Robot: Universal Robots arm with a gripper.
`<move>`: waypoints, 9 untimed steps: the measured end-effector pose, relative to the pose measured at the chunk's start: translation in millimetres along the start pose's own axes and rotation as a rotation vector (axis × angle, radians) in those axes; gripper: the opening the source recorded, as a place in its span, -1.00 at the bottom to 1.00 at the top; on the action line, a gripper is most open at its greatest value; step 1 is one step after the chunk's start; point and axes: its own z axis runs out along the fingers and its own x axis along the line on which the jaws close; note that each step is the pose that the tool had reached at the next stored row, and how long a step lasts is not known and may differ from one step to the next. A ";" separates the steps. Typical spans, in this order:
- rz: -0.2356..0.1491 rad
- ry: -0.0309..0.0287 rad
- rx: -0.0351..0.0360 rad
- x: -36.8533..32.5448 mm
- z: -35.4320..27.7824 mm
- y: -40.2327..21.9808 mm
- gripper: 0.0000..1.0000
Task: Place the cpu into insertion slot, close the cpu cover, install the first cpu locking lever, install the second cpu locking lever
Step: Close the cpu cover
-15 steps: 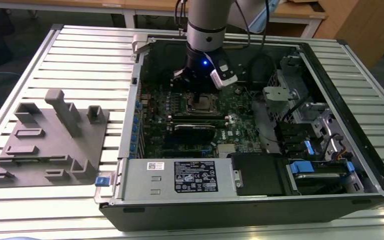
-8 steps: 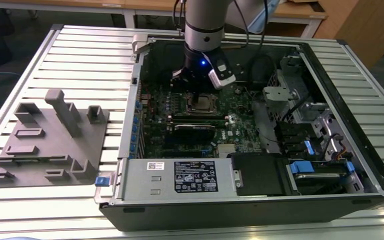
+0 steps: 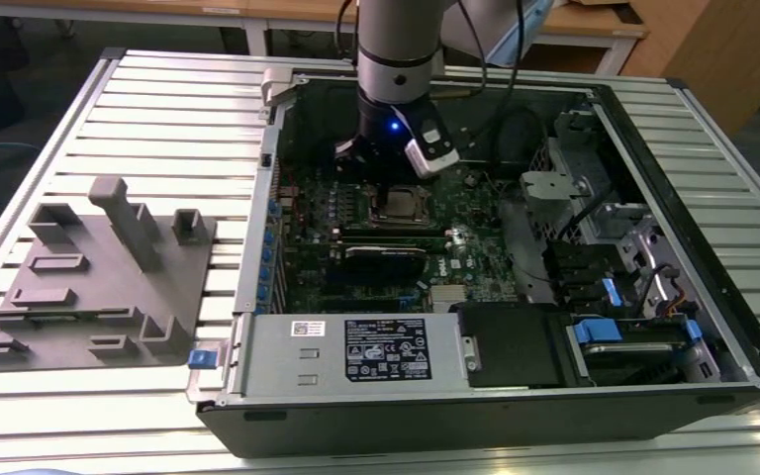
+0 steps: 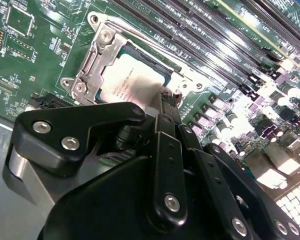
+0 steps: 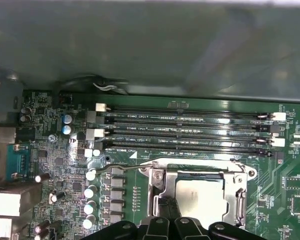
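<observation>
The cpu point(image 4: 132, 82), dull silver on top, lies flat in the insertion slot point(image 5: 162, 167) on the green motherboard point(image 3: 473, 213). The cpu cover point(image 4: 96, 59), a silver frame plate, is folded down around the chip, and the chip's top shows through its window point(image 5: 200, 192). A thin wire locking lever point(image 5: 127, 166) runs along one side of the socket. My gripper point(image 4: 167, 105) hangs right over the socket's edge, its two black fingers pressed together and shut, with nothing seen between them. In the exterior view the gripper's fingers stand at the left side of the socket point(image 3: 400, 206).
Long black memory slots point(image 5: 190, 130) run beside the socket. A long black card point(image 3: 383, 252) sits nearer the front. The power supply point(image 3: 353, 351) and drive bays point(image 3: 617, 336) fill the case front. A grey fixture block point(image 3: 103, 277) lies on the slatted table at the exterior view's left.
</observation>
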 end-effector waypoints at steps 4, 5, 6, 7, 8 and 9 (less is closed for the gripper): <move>0.000 -0.0001 -0.0001 0.1 0.3 0.0 -0.79; 0.000 -0.0001 -0.0002 0.1 0.4 0.0 -0.79; 0.000 -0.0002 -0.0001 0.1 0.4 0.0 -0.79; 0.000 -0.0003 -0.0002 0.6 0.4 0.1 -0.79; 0.000 -0.0005 -0.0004 0.8 0.5 0.2 -0.79; 0.000 -0.0004 -0.0002 0.8 0.6 0.1 -0.79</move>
